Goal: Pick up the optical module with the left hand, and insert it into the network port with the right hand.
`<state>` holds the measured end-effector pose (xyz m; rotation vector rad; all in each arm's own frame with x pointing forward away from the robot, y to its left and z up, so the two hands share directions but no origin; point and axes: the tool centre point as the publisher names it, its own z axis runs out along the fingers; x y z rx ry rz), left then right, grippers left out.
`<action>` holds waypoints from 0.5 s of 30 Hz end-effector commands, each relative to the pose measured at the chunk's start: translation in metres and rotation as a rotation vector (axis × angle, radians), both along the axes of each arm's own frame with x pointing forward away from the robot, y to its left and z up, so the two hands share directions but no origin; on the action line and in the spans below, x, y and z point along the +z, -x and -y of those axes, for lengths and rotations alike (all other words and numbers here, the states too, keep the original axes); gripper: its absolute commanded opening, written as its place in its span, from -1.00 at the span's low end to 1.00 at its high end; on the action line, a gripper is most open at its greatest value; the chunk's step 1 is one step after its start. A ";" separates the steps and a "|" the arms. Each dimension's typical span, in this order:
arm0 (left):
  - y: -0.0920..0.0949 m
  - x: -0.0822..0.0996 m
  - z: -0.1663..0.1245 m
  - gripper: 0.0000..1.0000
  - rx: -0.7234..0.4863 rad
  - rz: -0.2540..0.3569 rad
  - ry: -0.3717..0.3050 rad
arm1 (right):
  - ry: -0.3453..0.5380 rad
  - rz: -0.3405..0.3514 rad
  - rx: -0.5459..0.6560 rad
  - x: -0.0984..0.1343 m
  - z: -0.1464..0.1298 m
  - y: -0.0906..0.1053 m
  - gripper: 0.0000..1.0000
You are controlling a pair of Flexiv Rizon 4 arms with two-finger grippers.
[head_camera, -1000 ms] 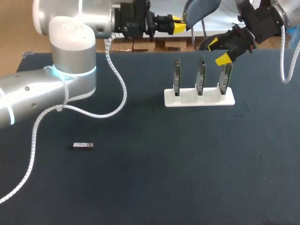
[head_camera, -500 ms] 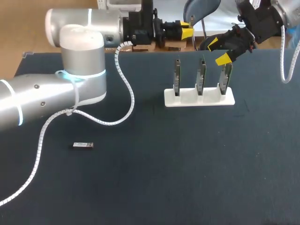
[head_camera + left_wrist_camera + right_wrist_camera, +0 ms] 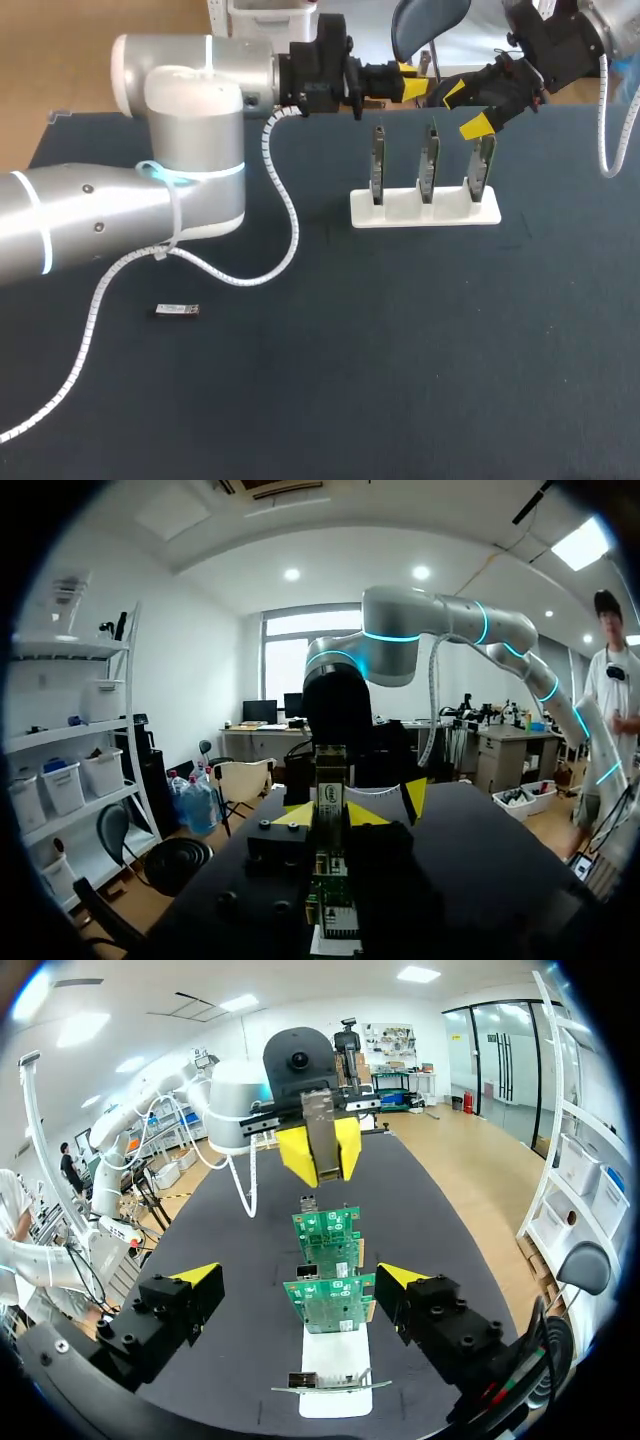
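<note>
Left arm (image 3: 190, 120) swung right (toward the boards (image 3: 428, 165)).

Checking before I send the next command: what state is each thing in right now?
optical module: held in the left tool.
left tool: raised near the boards, holding the module.
right tool: open, empty, by the boards.
boards: three, upright in the white holder.

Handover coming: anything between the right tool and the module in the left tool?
Seen from the right wrist, the circuit boards in the white stand sit below the line between the right tool and the module in the left tool.
</note>
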<state>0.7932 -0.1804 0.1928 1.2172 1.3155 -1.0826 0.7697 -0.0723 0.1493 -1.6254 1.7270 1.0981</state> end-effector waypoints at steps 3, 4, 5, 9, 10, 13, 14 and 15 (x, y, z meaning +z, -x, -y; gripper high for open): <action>0.007 -0.004 0.007 -1.00 -0.015 0.014 0.009 | 0.000 0.003 -0.002 0.000 0.000 0.001 1.00; 0.008 -0.004 0.008 -1.00 -0.024 0.018 0.009 | 0.000 0.003 -0.002 0.000 0.000 0.001 1.00; 0.009 -0.005 0.008 -1.00 -0.028 0.024 0.006 | 0.000 0.003 -0.002 0.000 0.000 0.001 1.00; 0.010 -0.006 0.009 -1.00 -0.041 0.029 0.001 | 0.000 0.003 -0.002 0.000 0.000 0.001 1.00; 0.010 -0.007 0.009 -1.00 -0.042 0.030 0.001 | 0.000 0.003 -0.002 0.000 0.000 0.001 1.00; 0.011 -0.008 0.008 -1.00 -0.054 0.025 0.003 | 0.000 0.003 -0.002 0.000 0.000 0.001 1.00; 0.012 -0.009 0.008 -1.00 -0.069 0.021 0.008 | 0.000 0.003 -0.002 0.000 0.000 0.001 1.00; 0.012 -0.011 0.008 -1.00 -0.077 0.022 0.009 | 0.000 0.003 -0.002 0.000 0.000 0.001 1.00</action>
